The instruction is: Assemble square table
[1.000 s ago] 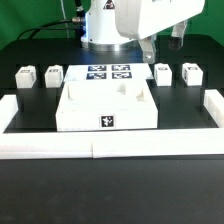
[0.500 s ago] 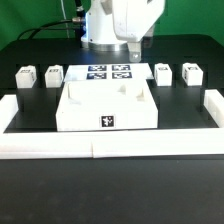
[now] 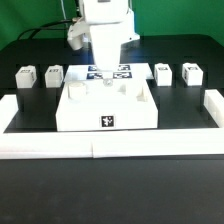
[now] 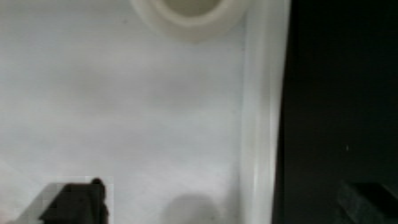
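Exterior view: the arm has swung from the view's right side across to the middle. It now hangs over the rear middle part of the tabletop (image 3: 85,105), and its white body hides part of the marker board (image 3: 122,72) behind.

The gripper (image 3: 104,80) points straight down at the panel. Its jaws are spread wide, just as they were a second ago, and they hold nothing.

The tabletop lies flat in the middle of the black table (image 3: 30,180), inside the low white wall (image 3: 110,148). It has not shifted. In this view, two legs (image 3: 53,75) stand apart from the panel to its left and two more (image 3: 163,73) to its right. All four are where they were, untouched.

Wrist view: white panel surface fills most of the picture, with a round hole (image 4: 187,8) at one edge of the picture. The panel's edge runs alongside a strip of dark table. The two dark fingertips (image 4: 71,200) frame the view, one over the panel and the other over the dark table beyond the edge.

My reading is that the arm has lined up over the panel's edge to take hold of it. I cannot tell how far above the surface the tips are. No leg is attached yet, so the assembly is at its start. The likely next move is a careful descent, with one finger on each side of the edge.
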Tool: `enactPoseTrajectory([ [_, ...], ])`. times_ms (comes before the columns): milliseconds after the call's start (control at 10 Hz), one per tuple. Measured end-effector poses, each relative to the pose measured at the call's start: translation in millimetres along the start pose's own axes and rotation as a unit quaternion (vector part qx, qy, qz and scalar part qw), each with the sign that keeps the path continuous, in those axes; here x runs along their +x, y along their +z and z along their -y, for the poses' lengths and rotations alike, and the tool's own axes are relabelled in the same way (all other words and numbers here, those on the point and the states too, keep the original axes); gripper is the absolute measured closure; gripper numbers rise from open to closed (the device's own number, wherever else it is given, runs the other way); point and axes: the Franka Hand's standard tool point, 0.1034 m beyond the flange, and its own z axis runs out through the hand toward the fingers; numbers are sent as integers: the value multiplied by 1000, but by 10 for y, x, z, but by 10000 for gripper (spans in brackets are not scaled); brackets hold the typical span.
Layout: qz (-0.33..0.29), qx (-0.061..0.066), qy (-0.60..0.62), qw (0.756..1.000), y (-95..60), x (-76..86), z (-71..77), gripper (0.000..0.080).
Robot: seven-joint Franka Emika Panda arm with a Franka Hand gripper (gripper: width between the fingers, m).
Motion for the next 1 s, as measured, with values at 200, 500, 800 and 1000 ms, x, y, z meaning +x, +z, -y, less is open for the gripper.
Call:
enactPoseTrajectory([
  [200, -4, 10, 11, 1000, 146, -54, -3, 150],
  [500, -4, 10, 12, 1000, 146, -58, 5, 246],
  [800, -4, 11, 12, 1000, 149, -59, 12, 582],
  [1000, -4, 7, 12, 1000, 140, -60, -6, 742],
])
